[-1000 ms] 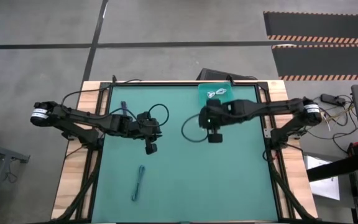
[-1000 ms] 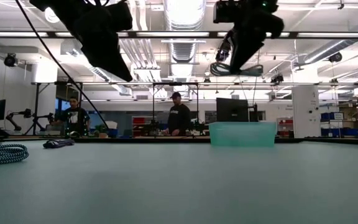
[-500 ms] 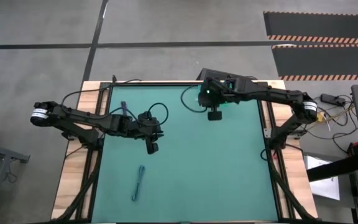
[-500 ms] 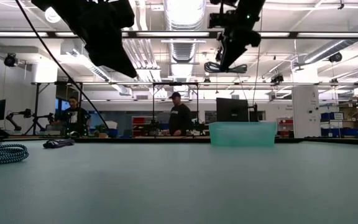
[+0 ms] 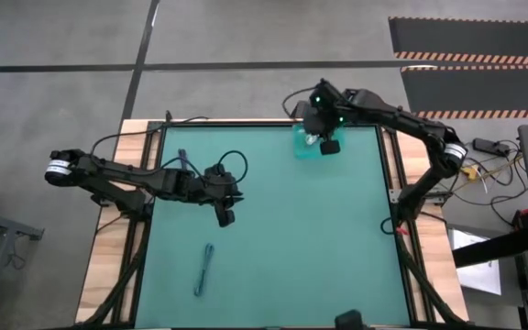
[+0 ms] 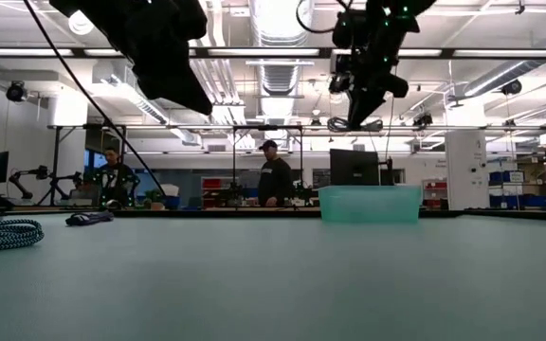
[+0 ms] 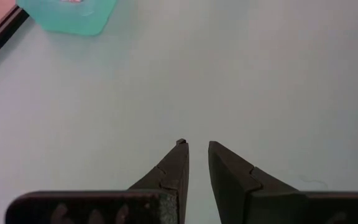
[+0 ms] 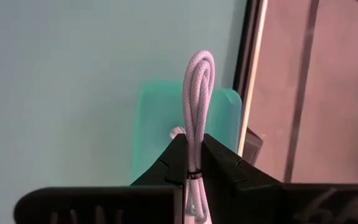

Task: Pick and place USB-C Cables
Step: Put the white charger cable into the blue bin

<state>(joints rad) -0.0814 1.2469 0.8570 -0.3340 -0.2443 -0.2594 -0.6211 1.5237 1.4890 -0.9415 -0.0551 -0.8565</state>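
My right gripper [image 5: 328, 145] [image 8: 193, 138] hangs over the teal bin [image 5: 306, 145] [image 6: 369, 204] at the mat's far edge, shut on a white braided USB-C cable bundle [image 8: 197, 87]. Something white [image 8: 176, 132] lies in the bin. A blue-grey cable [image 5: 205, 269] lies flat on the mat near the front left. A dark cable [image 5: 182, 160] lies at the far left, beside the left arm. My left gripper [image 5: 225, 218] [image 7: 196, 144] hovers above the mat left of centre, with a narrow gap between its fingers and nothing in it. My right gripper pinches the white bundle between its two fingers, close to the black tie [image 8: 193, 175]. The folded loop end [image 8: 199, 62] sticks out past the fingertips. The fingers slant down, across the bundle. The bundle is lifted clear, above the bin.
Wooden strips [image 5: 394, 183] and a dark frame border the green mat [image 5: 273, 257]. Black arm wiring loops [image 5: 235, 165] above the mat by the left wrist. Beyond the far edge, people stand in the room [image 6: 274, 180].
My right gripper has swung from the mat's middle toward the far edge, ending over the teal bin, and has rolled at the wrist. It has stayed shut on the white cable, which has travelled with it clear of the mat.
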